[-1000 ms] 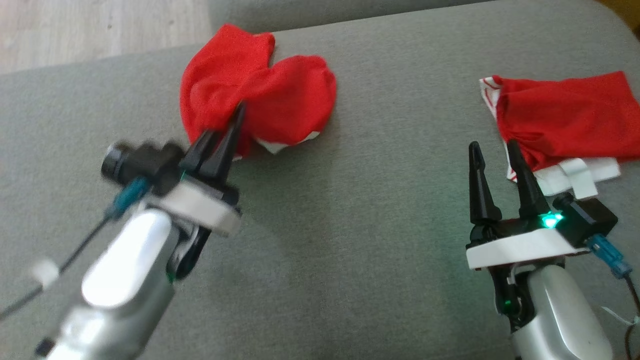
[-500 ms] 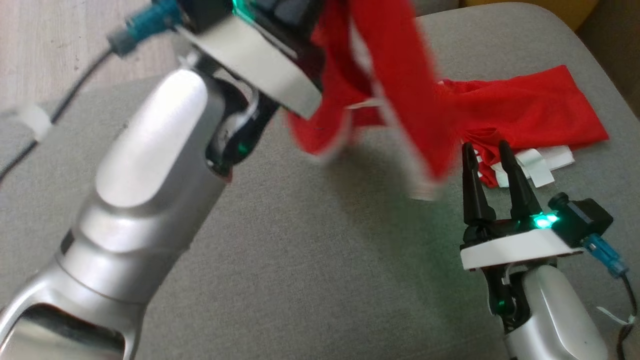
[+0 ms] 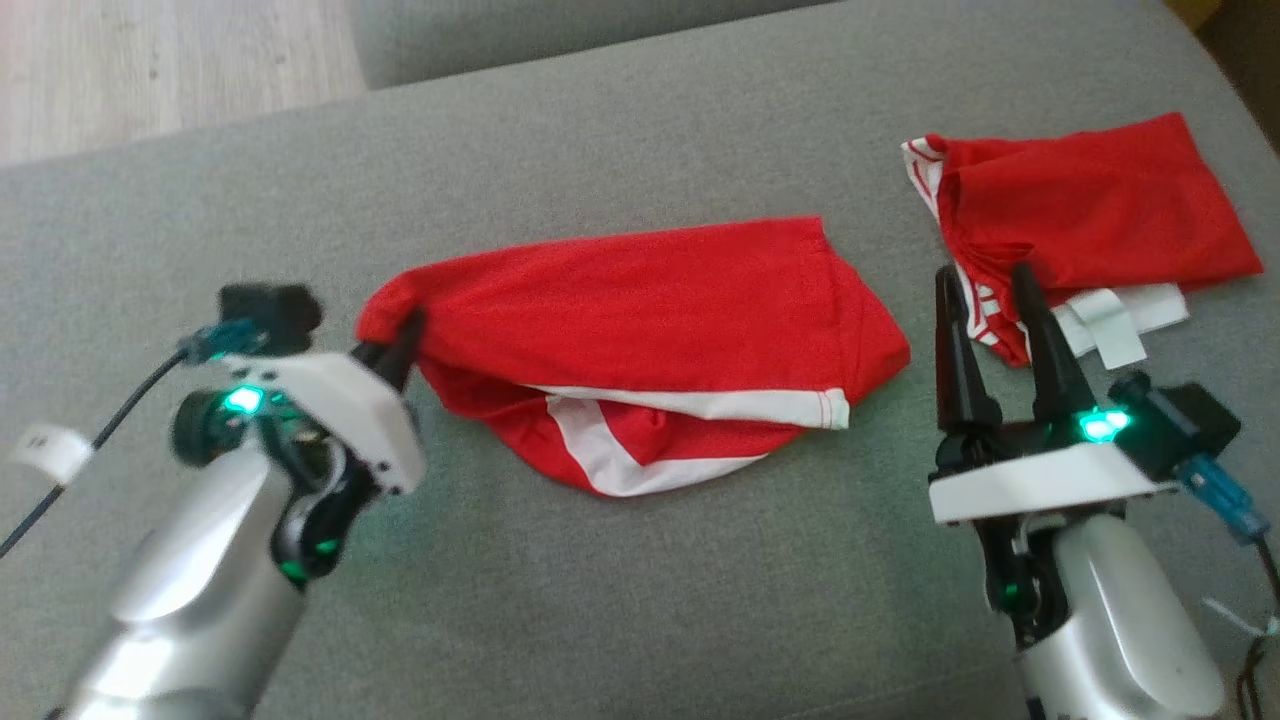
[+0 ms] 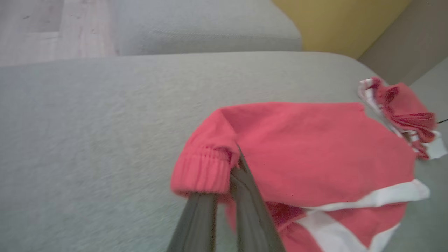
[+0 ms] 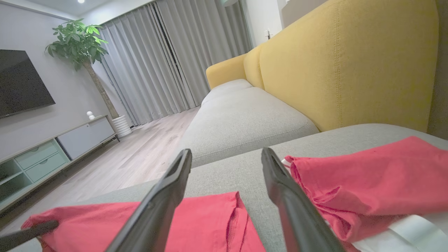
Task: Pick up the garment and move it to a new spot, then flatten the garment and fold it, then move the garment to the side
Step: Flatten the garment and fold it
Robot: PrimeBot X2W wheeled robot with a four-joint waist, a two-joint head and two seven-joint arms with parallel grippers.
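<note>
The soft, floppy garment (image 3: 650,300) is best held by its edges. The left hand (image 3: 403,335) pinches one; the right hand (image 3: 983,278) is open.

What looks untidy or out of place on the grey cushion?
The red garment in the middle is not flat: its lower edge is bunched, with white bands folded over, and the left gripper pinches its left end. The second red garment by the open right gripper is crumpled too.
</note>
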